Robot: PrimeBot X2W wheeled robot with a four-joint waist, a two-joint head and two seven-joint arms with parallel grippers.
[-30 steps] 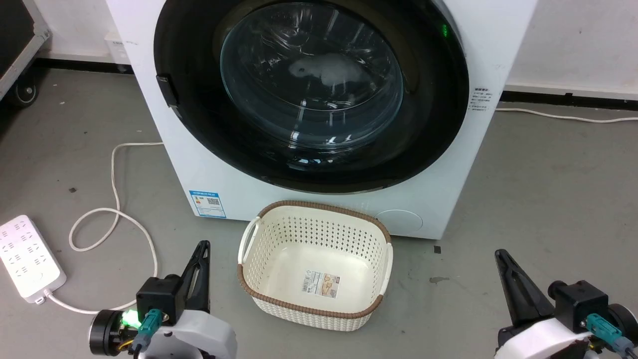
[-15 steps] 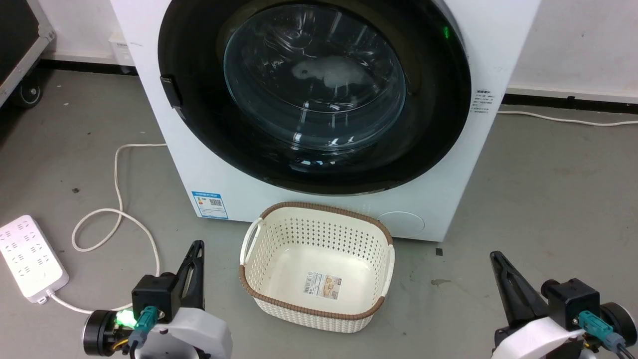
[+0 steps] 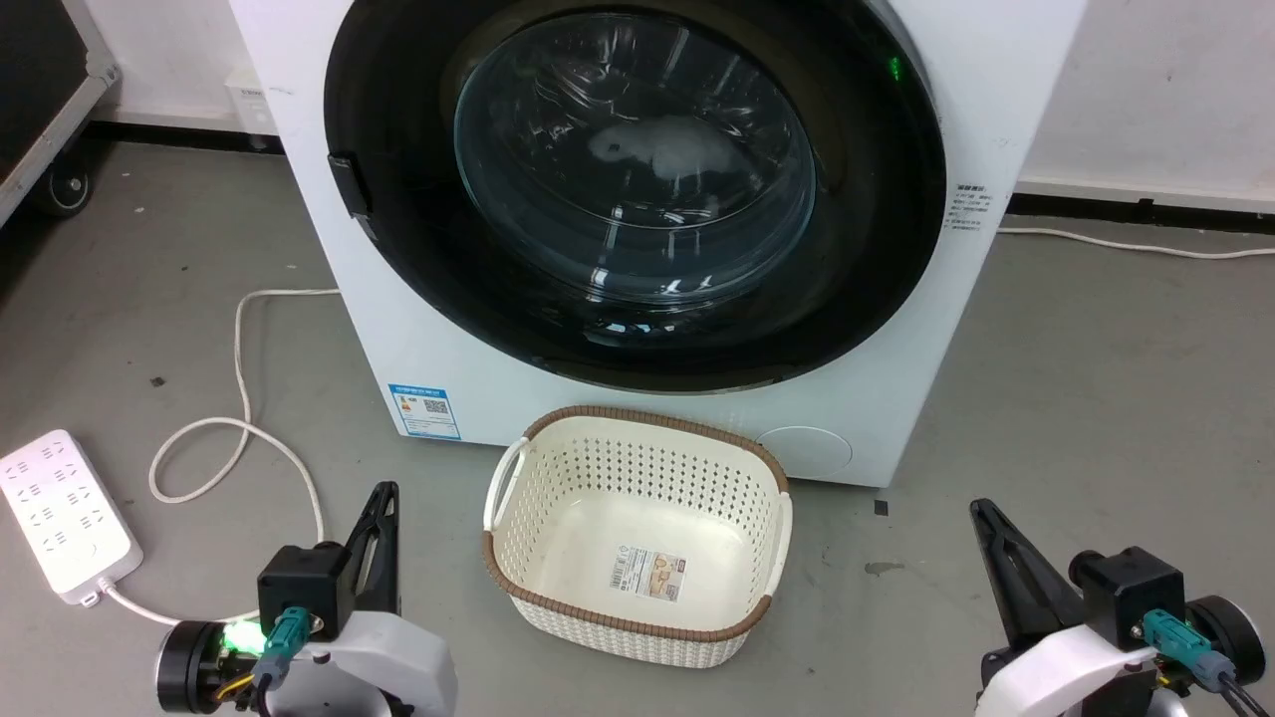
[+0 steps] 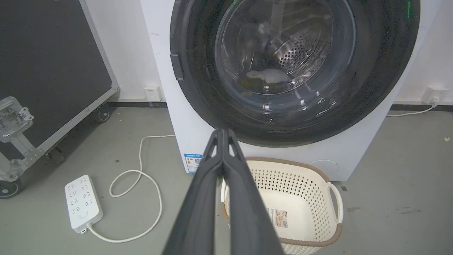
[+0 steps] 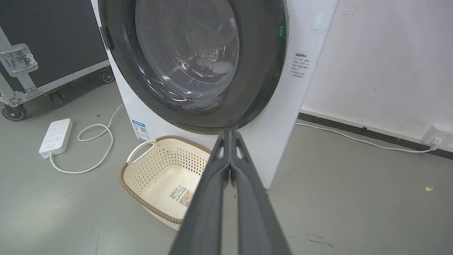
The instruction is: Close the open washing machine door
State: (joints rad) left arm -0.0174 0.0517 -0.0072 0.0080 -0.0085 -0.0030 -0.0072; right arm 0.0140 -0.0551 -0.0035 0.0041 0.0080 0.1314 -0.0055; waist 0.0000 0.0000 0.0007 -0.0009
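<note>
A: Nearest first: state of the left gripper?

B: Pinched fully together, tip to tip, clamped on nothing. Same for the right gripper: pressed together, nothing held.

A: And just ahead of them?

B: Between the two and slightly forward, a cream perforated basket, bare inside apart from a label on its floor. Off to the outer side of the left gripper, a white power strip with a looped cord.

A: Beyond the basket?

B: The white washing machine, right behind it. On its front, ahead of and above both sets of fingertips, the washing machine door: round, glossy black, facing squarely toward the grippers, well apart from both.

A: Open or not?

B: Appears flush with the front all the way round, no gap visible. Likely shut already. Cannot tell about the latch itself.

A: If a push needed, which arm?

B: Probably the left: nearly straight ahead of its fingertips, and on the side of the dark tab at the door's rim. From the right gripper, up and toward the inner side. Either way, a long reach up and over the basket.
</note>
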